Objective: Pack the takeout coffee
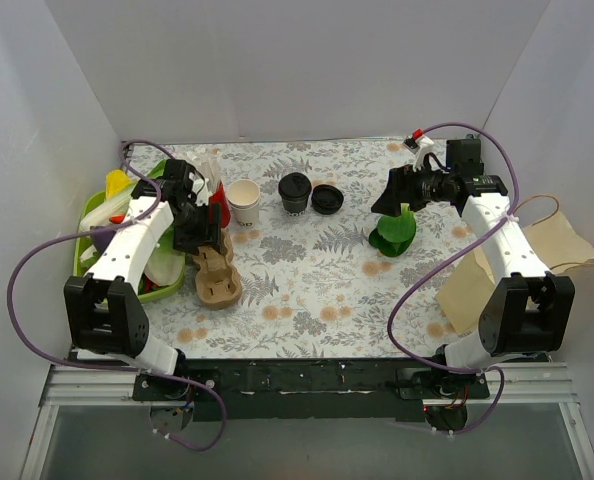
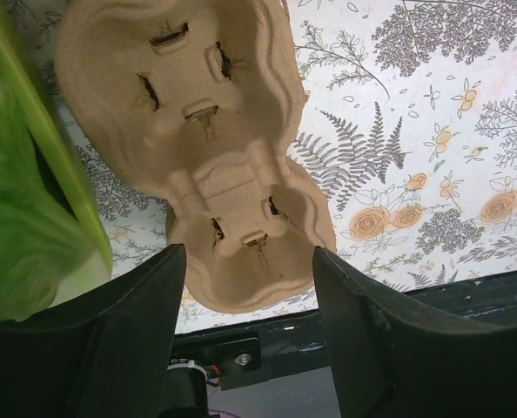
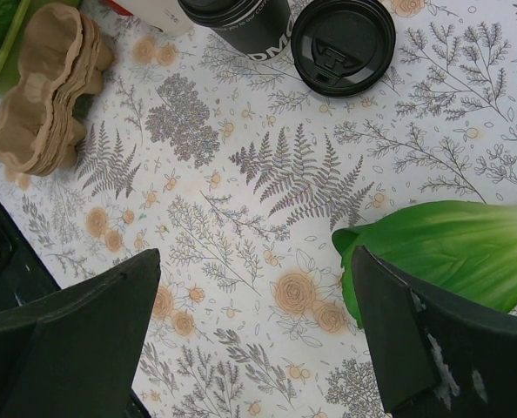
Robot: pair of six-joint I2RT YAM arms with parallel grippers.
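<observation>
No cream cup with a lid on shows, but the takeout coffee is in view. A lidless cream cup (image 1: 243,200) stands beside a black lidded cup (image 1: 294,192) (image 3: 237,22) and a loose black lid (image 1: 326,199) (image 3: 343,45). My left gripper (image 1: 199,232) (image 2: 247,252) hangs open just above a stack of brown pulp cup carriers (image 1: 219,280) (image 2: 206,131). The stack's near end shows between the fingers, and nothing is gripped. On the right, my right gripper (image 1: 392,200) (image 3: 257,257) is wide open over bare tablecloth, next to a green leaf (image 1: 393,232) (image 3: 450,252).
A green bin (image 1: 92,235) of vegetables sits at the left, touching the carrier stack. A brown paper bag (image 1: 537,250) lies at the right edge. White walls close in the back and both sides.
</observation>
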